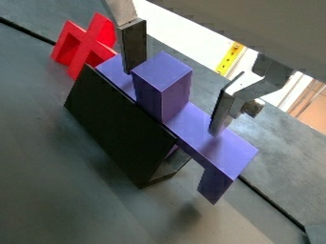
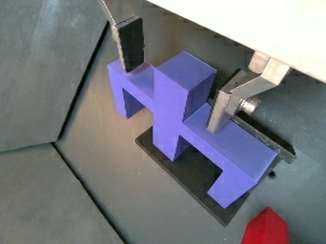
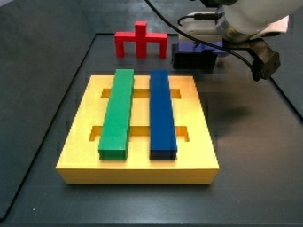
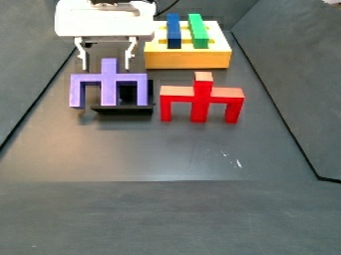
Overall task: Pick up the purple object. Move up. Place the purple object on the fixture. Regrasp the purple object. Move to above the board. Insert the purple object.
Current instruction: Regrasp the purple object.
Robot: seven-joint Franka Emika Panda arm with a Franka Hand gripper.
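Note:
The purple object (image 1: 173, 105) is a flat comb-shaped piece with a raised central post. It rests on the black fixture (image 1: 121, 133) and also shows in the other wrist view (image 2: 178, 119) and in both side views (image 3: 189, 47) (image 4: 107, 88). My gripper (image 1: 178, 76) is open and straddles the central post, one finger (image 1: 133, 43) on each side, with a gap between each pad and the post. It shows the same way in the other wrist view (image 2: 178, 74). In a side view the gripper (image 4: 110, 48) hangs right above the piece.
A red comb-shaped piece (image 4: 200, 100) stands beside the fixture (image 4: 130, 108) and also shows in a wrist view (image 1: 79, 43). The yellow board (image 3: 83, 133) holds a green bar (image 3: 119, 111) and a blue bar (image 3: 160, 111). The floor is dark grey.

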